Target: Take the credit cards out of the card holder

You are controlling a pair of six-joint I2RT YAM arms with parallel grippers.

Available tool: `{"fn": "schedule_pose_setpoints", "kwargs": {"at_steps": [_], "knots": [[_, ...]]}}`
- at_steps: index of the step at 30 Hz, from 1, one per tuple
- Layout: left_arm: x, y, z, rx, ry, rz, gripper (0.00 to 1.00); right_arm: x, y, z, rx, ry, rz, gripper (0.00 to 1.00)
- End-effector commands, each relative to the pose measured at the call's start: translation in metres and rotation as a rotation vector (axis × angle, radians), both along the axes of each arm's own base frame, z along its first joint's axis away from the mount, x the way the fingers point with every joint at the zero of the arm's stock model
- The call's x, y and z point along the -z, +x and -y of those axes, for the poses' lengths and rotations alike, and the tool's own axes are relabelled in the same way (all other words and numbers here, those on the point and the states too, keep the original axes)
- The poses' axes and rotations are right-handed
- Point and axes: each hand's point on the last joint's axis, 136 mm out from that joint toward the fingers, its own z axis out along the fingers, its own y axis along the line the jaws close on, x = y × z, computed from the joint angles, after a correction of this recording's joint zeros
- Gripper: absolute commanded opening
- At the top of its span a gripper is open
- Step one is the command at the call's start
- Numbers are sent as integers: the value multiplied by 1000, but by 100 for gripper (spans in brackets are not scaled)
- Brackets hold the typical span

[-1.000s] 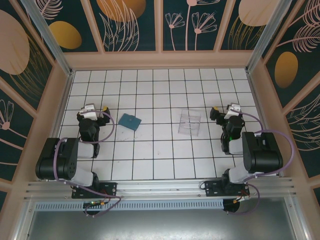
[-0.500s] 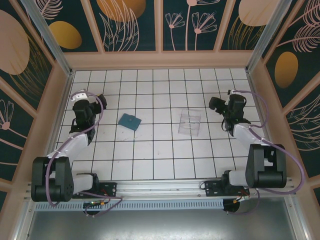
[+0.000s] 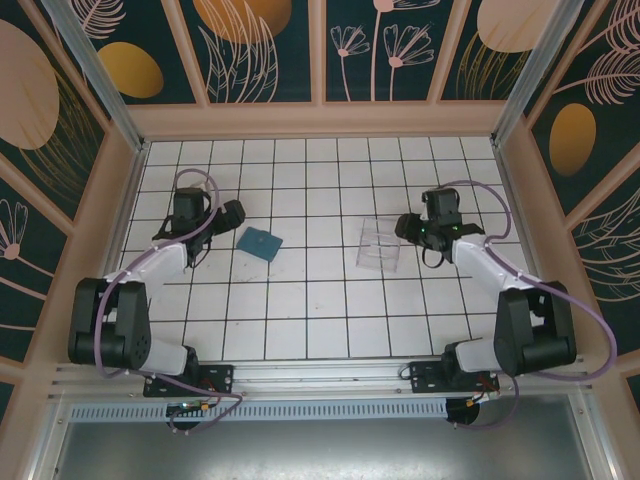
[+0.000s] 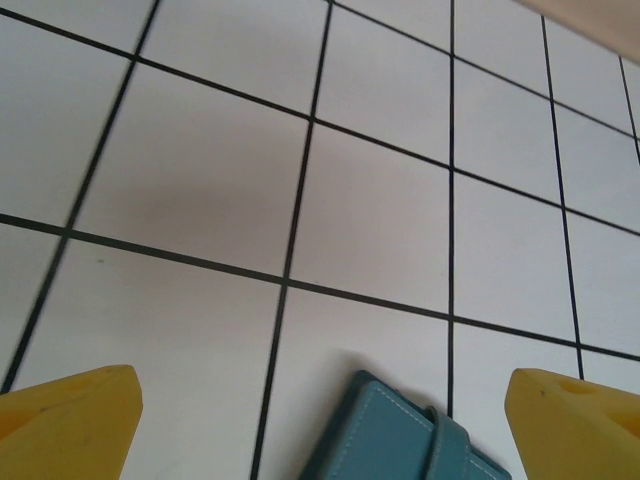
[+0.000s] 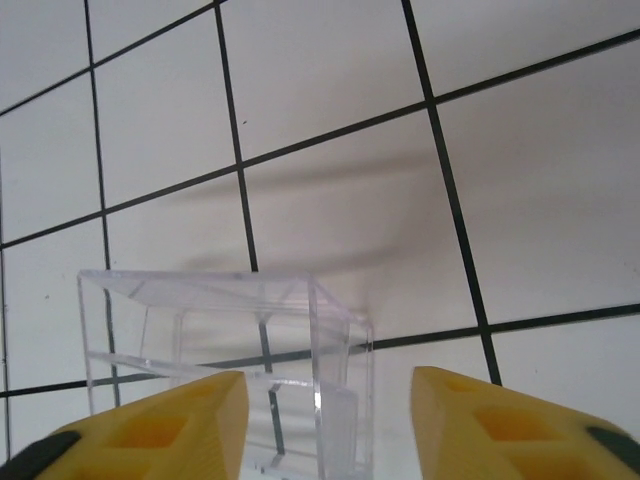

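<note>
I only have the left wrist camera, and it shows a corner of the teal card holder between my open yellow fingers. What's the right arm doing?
Observer: The right gripper is at the clear plastic tray, fingers apart, with a corner of the tray between them.
Operator: Where is that tray from the card holder?
Observer: To the right of the card holder, well apart from it, with bare tiles between the two.
</note>
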Motion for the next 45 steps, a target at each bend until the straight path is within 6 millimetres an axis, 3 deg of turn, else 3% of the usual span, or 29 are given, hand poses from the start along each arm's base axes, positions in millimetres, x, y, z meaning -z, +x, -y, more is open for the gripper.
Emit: {"fn": "schedule_pose_setpoints", "kwargs": {"at_steps": [1, 7, 13, 23, 34, 45], "knots": [[6, 2, 13, 48, 2, -52, 94, 7, 7, 1, 11, -54, -50, 40], [27, 1, 30, 133, 0, -157, 94, 16, 17, -15, -32, -59, -95, 33], [46, -4, 47, 201, -24, -236, 91, 26, 18, -17, -29, -78, -128, 24], [57, -17, 71, 275, -86, -287, 88, 29, 23, -30, -38, -79, -136, 13], [82, -47, 81, 305, -88, -402, 81, 20, 45, -68, -61, -75, -120, 10], [102, -97, 101, 390, -8, -515, 74, 19, 65, -102, -114, -144, -113, 10]]}}
